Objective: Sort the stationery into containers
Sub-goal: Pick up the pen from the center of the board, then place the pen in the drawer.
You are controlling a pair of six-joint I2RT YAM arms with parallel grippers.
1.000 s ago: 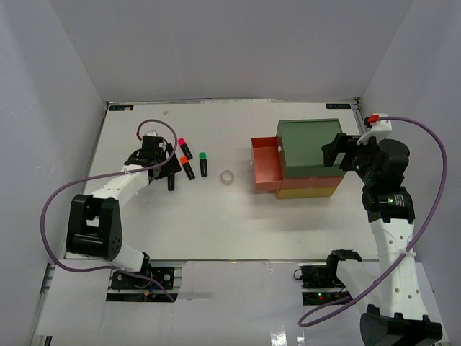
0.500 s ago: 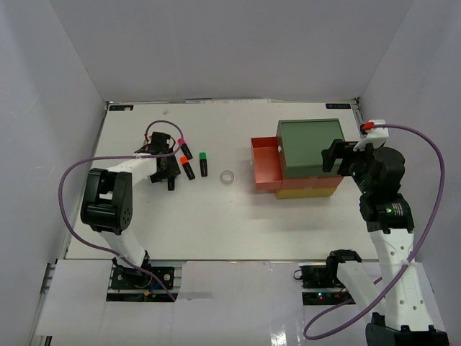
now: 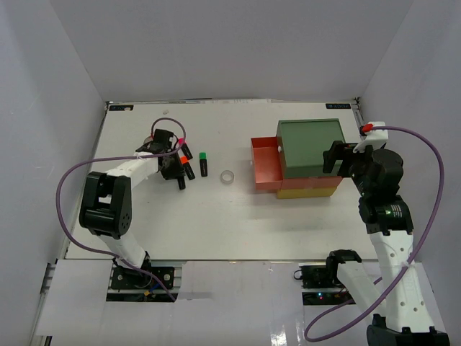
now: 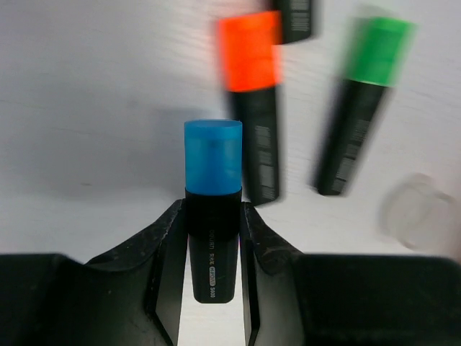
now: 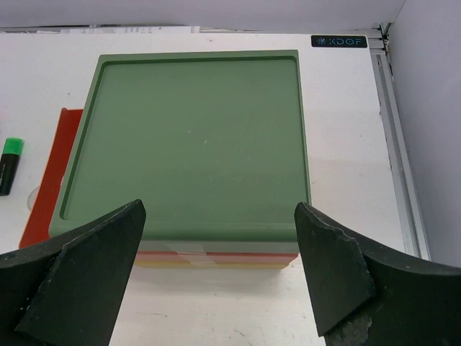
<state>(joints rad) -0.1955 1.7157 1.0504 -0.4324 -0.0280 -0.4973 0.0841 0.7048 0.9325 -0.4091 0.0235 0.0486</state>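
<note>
In the left wrist view a blue-capped highlighter (image 4: pixel 212 216) is held between my left gripper's (image 4: pixel 212 210) fingers, which press on its black body. From above, that gripper (image 3: pixel 175 171) sits beside the pink-capped (image 3: pixel 181 143), orange-capped (image 3: pixel 184 161) and green-capped (image 3: pixel 204 161) highlighters. A small pale tape roll (image 3: pixel 227 176) lies to their right. The containers stand at the right: a dark green top (image 3: pixel 311 146), an orange-red drawer (image 3: pixel 263 164) pulled out to the left, and a yellow bottom (image 3: pixel 308 192). My right gripper (image 5: pixel 218 209) hangs open above the green top's near edge.
White walls close the table in on the left, back and right. A metal rail (image 5: pixel 396 144) runs along the table's right edge, close to the containers. The left arm's purple cable (image 3: pixel 72 180) loops out over the table's left side.
My left gripper has shifted slightly right and closed its fingers onto the blue-capped highlighter. The right gripper has drifted a little and stays open.
</note>
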